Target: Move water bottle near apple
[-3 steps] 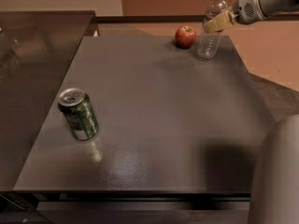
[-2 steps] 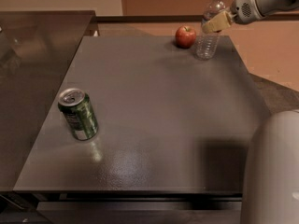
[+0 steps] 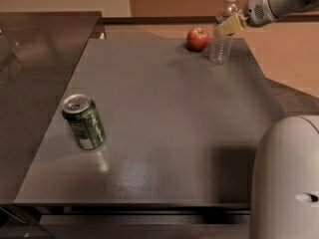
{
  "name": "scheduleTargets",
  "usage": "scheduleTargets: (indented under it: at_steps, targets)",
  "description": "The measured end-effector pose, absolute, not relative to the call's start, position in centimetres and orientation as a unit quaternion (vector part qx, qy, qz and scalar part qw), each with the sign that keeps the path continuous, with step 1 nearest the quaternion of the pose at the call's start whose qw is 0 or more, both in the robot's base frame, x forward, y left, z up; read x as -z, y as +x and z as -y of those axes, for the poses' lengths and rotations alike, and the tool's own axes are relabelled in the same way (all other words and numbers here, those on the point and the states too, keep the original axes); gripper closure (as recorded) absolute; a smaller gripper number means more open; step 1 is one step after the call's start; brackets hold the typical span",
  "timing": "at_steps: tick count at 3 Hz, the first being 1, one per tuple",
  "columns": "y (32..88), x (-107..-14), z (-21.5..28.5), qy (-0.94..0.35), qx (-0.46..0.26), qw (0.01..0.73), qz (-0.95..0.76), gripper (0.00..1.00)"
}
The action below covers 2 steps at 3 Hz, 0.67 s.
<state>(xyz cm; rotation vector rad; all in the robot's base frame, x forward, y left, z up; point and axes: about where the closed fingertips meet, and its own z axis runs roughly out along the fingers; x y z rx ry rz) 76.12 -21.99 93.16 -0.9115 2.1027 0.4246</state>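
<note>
**Water bottle (image 3: 221, 49) upright just beside the apple (image 3: 198, 39)**
It stands at the far edge of the table (image 3: 174, 133). The gripper (image 3: 230, 25) is at its label; I cannot tell whether it clamps. Any retreat should be gentle, backing straight away so the bottle stays upright.

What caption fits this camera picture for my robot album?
Gripper at the upright water bottle, beside the apple, far end of the table; green soda can stands front left.

Green soda can (image 3: 83, 122) on the grey tabletop (image 3: 169, 133)
It stands near the front left edge — silver top showing — well apart from the end effector (image 3: 230, 25) at the far right corner.
</note>
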Motion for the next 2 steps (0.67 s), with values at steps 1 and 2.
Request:
scheduleTargets:
  at_steps: [1,2]
  targets:
    - [76.27,-92.86,21.71,-0.360,-0.169,0.393,-0.829,0.00]
    - [76.27,-92.85,21.70,-0.360,-0.169,0.393,-0.829,0.00]
